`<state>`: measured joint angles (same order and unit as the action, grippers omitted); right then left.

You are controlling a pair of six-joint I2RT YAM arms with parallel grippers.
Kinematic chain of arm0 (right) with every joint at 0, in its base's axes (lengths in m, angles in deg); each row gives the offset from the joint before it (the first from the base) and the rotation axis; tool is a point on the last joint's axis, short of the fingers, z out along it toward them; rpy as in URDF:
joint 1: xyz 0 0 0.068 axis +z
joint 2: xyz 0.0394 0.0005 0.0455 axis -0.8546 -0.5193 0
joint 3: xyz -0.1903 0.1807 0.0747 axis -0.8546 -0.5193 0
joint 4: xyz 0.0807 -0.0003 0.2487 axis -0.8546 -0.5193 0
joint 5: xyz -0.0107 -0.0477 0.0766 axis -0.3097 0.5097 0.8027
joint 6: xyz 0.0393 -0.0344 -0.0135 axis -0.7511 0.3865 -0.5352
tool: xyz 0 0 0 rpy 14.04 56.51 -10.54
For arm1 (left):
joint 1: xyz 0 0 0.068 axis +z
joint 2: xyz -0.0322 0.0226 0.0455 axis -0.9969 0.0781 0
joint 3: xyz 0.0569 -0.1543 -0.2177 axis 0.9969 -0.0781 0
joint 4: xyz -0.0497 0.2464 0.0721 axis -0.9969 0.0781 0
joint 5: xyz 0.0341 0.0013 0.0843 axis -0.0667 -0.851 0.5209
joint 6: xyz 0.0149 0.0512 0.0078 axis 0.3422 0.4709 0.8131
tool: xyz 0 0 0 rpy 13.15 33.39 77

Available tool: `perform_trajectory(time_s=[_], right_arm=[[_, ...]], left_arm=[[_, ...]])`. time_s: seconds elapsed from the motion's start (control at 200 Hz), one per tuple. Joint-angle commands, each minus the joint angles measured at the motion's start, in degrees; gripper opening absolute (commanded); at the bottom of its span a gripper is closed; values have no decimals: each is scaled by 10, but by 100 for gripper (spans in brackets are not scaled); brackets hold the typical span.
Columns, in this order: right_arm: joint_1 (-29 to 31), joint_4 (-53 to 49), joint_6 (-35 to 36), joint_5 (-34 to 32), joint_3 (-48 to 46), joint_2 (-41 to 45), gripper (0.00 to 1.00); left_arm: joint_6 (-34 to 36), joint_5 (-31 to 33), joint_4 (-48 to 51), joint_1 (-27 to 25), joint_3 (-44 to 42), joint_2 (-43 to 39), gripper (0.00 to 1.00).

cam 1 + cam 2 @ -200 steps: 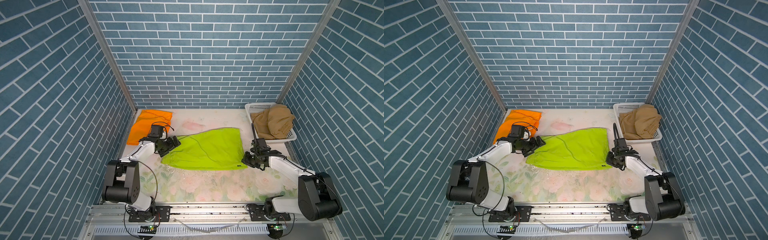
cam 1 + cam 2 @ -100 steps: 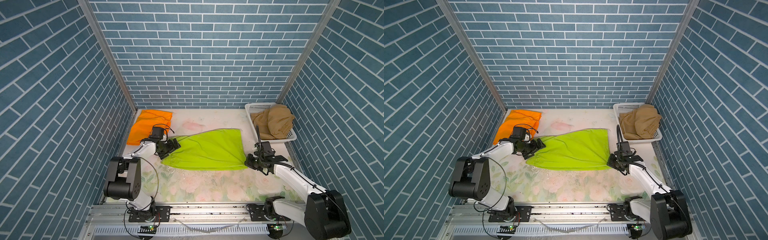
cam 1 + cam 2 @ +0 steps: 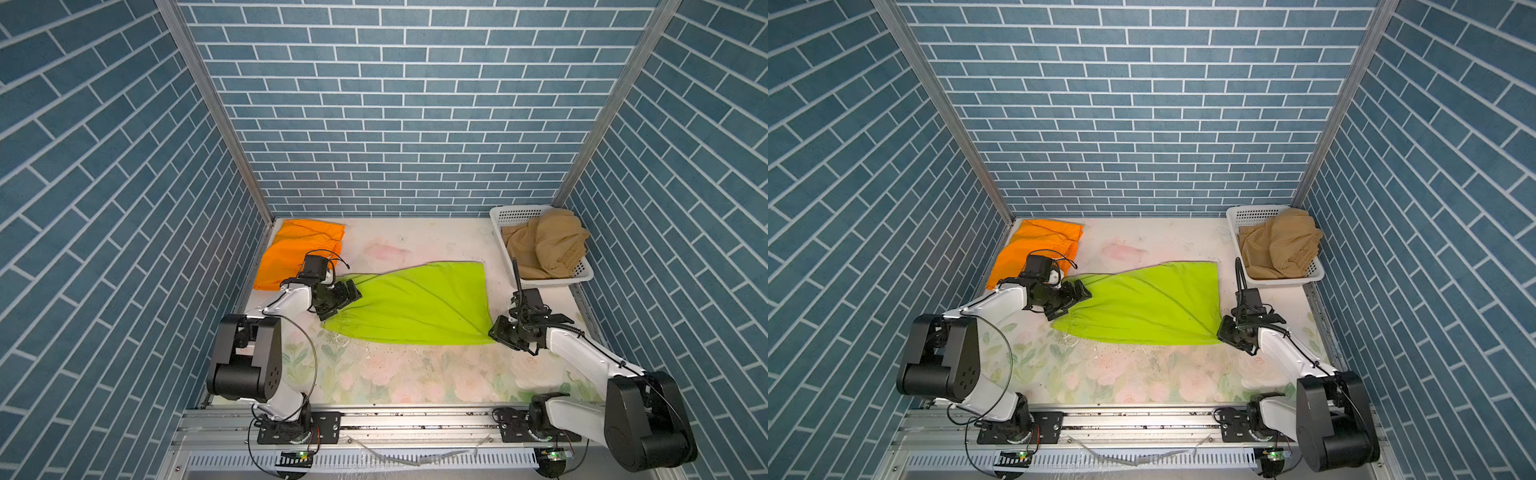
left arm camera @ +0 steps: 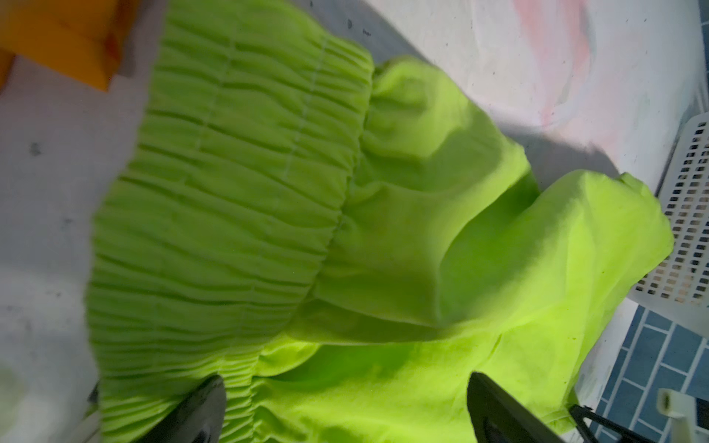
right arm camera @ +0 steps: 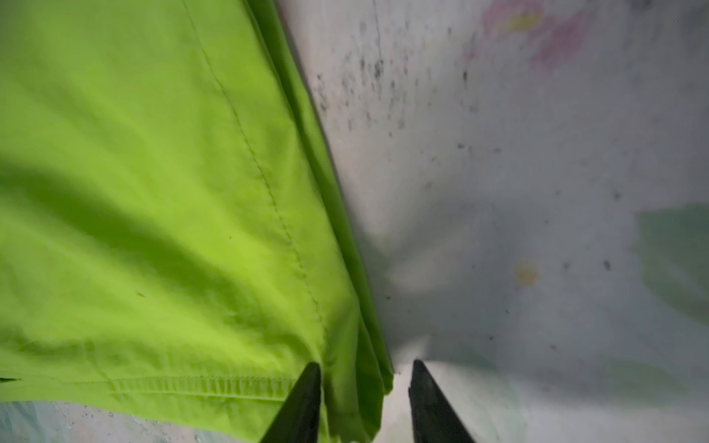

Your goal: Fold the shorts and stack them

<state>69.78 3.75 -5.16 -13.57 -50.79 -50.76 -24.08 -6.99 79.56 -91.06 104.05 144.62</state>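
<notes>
green shorts (image 3: 415, 307) lie on desk (image 3: 415, 374): left tool (image 4: 345, 383) spread wide at the waistband (image 4: 230, 191), right tool (image 5: 364, 368) parted around near-right hem corner (image 5: 356, 387).

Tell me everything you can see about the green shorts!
The green shorts are bright lime, made of thin smooth cloth. They lie spread out and a bit wrinkled in the middle of the flowery table. The crinkly, stretchy waistband is at the end by the left gripper, whose wide-open jaws sit over it. The stitched hem is at the opposite end, where one corner lies between the open jaws of the right gripper.
</notes>
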Motion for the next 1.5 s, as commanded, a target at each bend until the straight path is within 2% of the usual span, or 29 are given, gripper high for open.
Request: perform_trajectory(time_s=[0.0,0.1,0.21,0.335,0.45,0.575,0.785,0.905,1.095,1.26,1.495], right_arm=[[-2,-31,19,-12,58,43,55],[-2,10,7,35,91,26,70],[22,112,-29,94,116,-33,82],[79,224,-63,120,161,-120,85],[113,393,-147,148,160,-198,87],[146,533,-210,165,161,-274,91],[195,723,-295,177,164,-379,98],[222,771,-317,174,180,-427,99],[235,777,-316,170,190,-467,99],[207,728,-260,174,198,-481,99],[135,705,-216,201,201,-514,99]], left_arm=[[38,19,66,1,25,-23,100],[46,28,89,-5,57,-42,100],[30,44,97,-20,81,-62,100],[-22,38,56,-65,80,-68,100],[-76,28,-9,-103,47,-52,100],[-108,33,-66,-106,-8,-42,100],[-85,51,-74,-94,-45,-27,100],[-77,54,-67,-91,-49,-15,100],[-48,70,-41,-75,-58,-18,100],[-30,59,-32,-39,-88,-28,100],[-14,42,-32,-3,-131,-47,100]])
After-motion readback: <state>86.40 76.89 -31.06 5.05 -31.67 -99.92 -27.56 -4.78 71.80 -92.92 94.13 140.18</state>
